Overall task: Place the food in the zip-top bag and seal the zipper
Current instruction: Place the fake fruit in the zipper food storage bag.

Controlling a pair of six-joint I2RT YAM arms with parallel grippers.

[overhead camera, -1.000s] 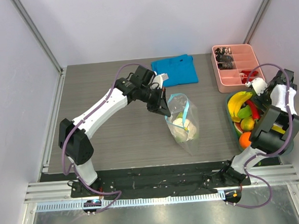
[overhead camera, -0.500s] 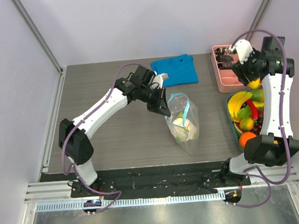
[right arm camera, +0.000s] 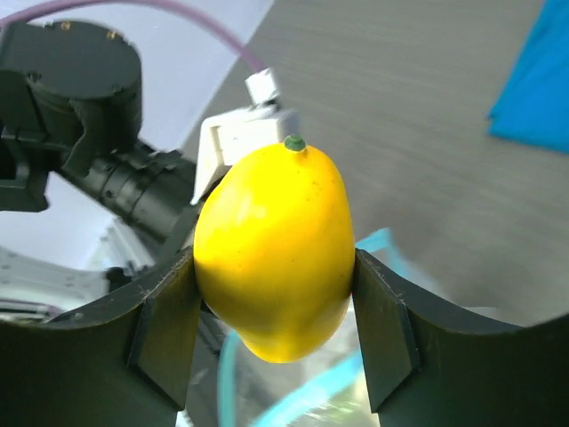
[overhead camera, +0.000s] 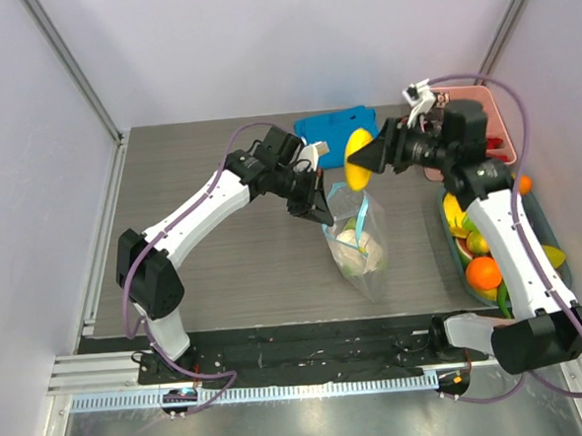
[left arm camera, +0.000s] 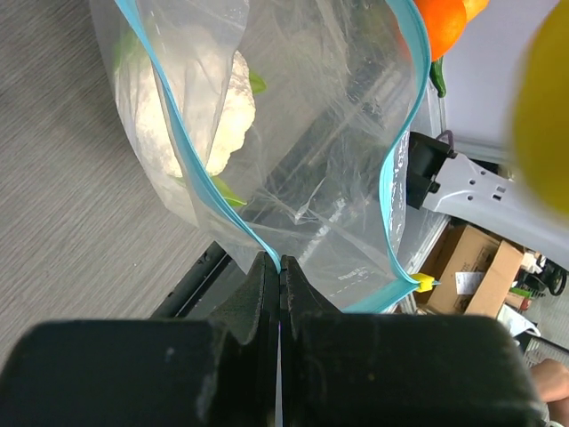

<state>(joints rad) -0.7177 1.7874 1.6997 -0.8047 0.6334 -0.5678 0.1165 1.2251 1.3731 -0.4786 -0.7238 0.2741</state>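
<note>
This was a robotics lab workcell. Plain white panels on slanted metal posts closed in the upper part of the overhead frame, boxing in a grey wood-grain table. Along the bottom edge ran an aluminium rail and a black plate. From it rose 2 cabled machines, the left arm and the right arm. At the lower right of the left wrist frame stood a labelled cardboard box.
</note>
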